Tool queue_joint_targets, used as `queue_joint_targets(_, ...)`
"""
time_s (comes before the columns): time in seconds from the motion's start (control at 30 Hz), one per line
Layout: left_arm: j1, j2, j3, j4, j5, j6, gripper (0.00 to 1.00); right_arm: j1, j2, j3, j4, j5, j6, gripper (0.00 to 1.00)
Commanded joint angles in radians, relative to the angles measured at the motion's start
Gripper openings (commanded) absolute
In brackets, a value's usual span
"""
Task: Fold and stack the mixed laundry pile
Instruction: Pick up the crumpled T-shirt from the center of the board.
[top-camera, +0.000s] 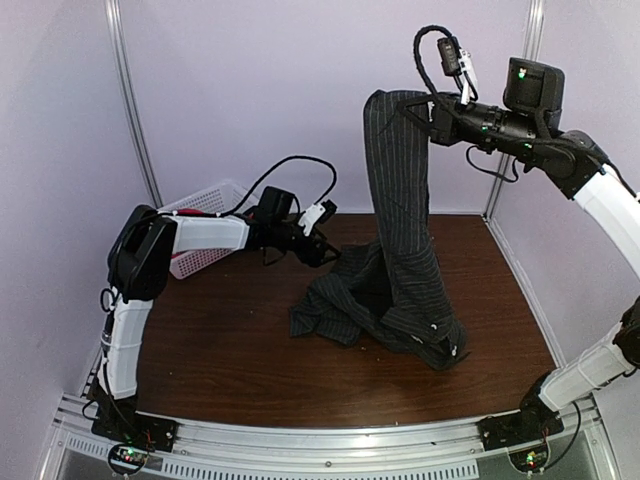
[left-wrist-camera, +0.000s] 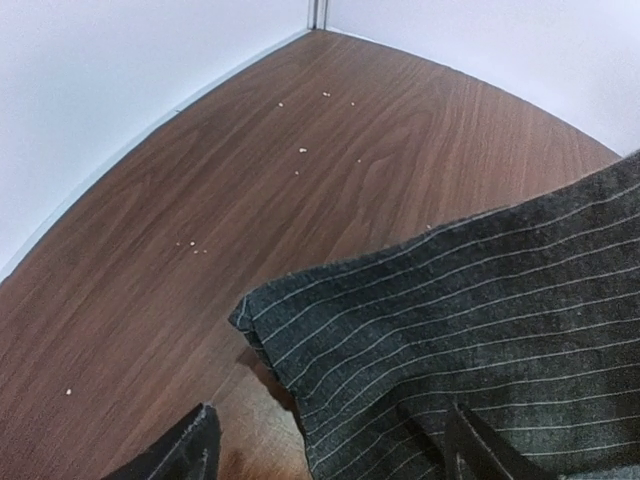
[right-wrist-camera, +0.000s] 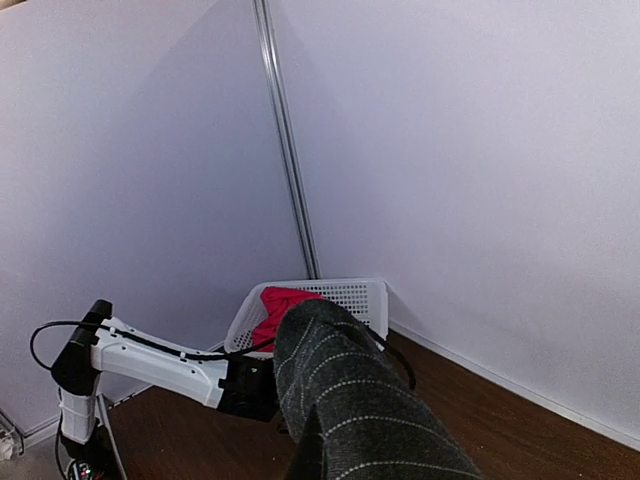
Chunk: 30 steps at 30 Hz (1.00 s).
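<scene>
The dark charcoal pinstriped shirt (top-camera: 400, 250) hangs as a tall column from my right gripper (top-camera: 428, 112), which is shut on its top end high above the table. Its lower part lies crumpled on the table. In the right wrist view the shirt (right-wrist-camera: 370, 400) drapes over and hides the jaws. My left gripper (top-camera: 325, 250) is low at the shirt's left edge and open. In the left wrist view a shirt corner (left-wrist-camera: 450, 330) lies between its fingers (left-wrist-camera: 190, 450). The red-pink T-shirt (right-wrist-camera: 280, 305) lies in the white basket (right-wrist-camera: 355, 295).
The white lattice basket (top-camera: 205, 235) stands at the back left corner behind my left arm, against the wall. Brown wooden table (top-camera: 230, 340) with small crumbs (left-wrist-camera: 300, 150). Walls close off the back and both sides.
</scene>
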Motion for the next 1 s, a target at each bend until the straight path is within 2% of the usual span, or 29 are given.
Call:
queue_joint_targets(0.0,0.015,0.092,0.121,-0.079,0.123,0.079,0.81,-0.005,0.014,0.019,0.048,-0.225,0.05,0.0)
queue_joint_targets(0.13,0.053,0.154,0.172,-0.054,0.254,0.082,0.98,-0.005,0.011,0.02,0.027,-0.444,0.081,0.0)
queue_joint_targets(0.2,0.057,0.167,0.179,-0.037,0.292,0.118,0.98,-0.006,0.015,0.027,-0.006,-0.533,0.101,0.0)
queue_joint_targets(0.33,0.059,0.209,0.245,-0.114,0.298,0.201,0.98,0.005,0.012,0.033,-0.056,-0.655,0.166,0.0)
queue_joint_targets(0.53,0.061,0.258,0.325,-0.132,0.341,0.211,0.98,0.061,-0.009,0.056,-0.168,-0.671,0.182,0.0)
queue_joint_targets(0.8,0.042,0.263,0.341,-0.114,0.362,0.237,0.96,0.093,-0.044,0.058,-0.253,-0.639,0.179,0.0)
queue_joint_targets(0.9,0.04,0.25,0.335,-0.061,0.369,0.23,0.9,0.095,-0.055,0.058,-0.268,-0.627,0.183,0.0)
queue_joint_targets(0.97,0.037,0.247,0.343,-0.057,0.381,0.234,0.8,0.098,-0.065,0.058,-0.284,-0.616,0.179,0.0)
